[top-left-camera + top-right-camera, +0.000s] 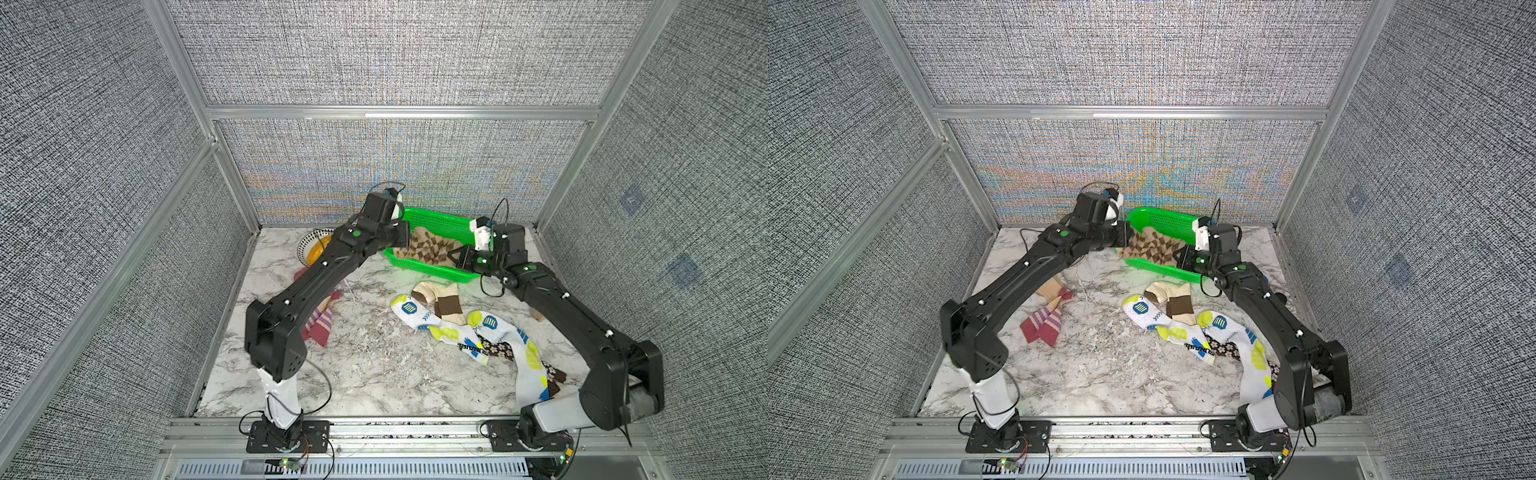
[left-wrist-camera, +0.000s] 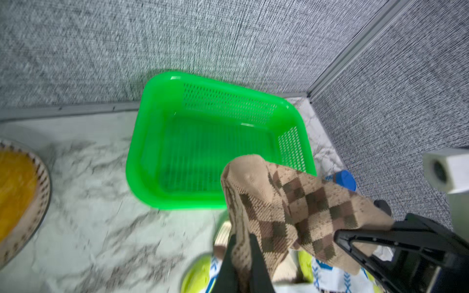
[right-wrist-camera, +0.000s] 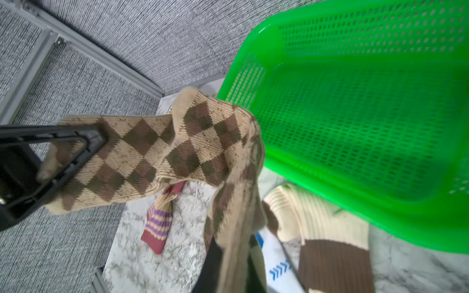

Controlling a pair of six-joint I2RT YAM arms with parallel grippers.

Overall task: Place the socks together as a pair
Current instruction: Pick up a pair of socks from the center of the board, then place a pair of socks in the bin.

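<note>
Tan-brown argyle sock fabric (image 1: 426,249) (image 1: 1154,249) hangs stretched between my two grippers, above the front part of the green basket (image 1: 440,222) (image 1: 1163,218). My left gripper (image 2: 241,253) (image 1: 407,239) is shut on one end. My right gripper (image 3: 233,266) (image 1: 456,257) is shut on the other end. I cannot tell whether it is one sock or two layered. In the wrist views the fabric (image 2: 291,210) (image 3: 165,152) sags in the middle, and the basket (image 2: 157,142) (image 3: 355,126) is empty beneath it.
On the marble table lie a cream sock with a brown band (image 1: 440,299), two white socks with lime spots (image 1: 419,318) (image 1: 525,357), a brown daisy-print sock (image 1: 498,347) and maroon striped socks (image 1: 1046,320). A woven plate (image 1: 311,247) sits at the back left.
</note>
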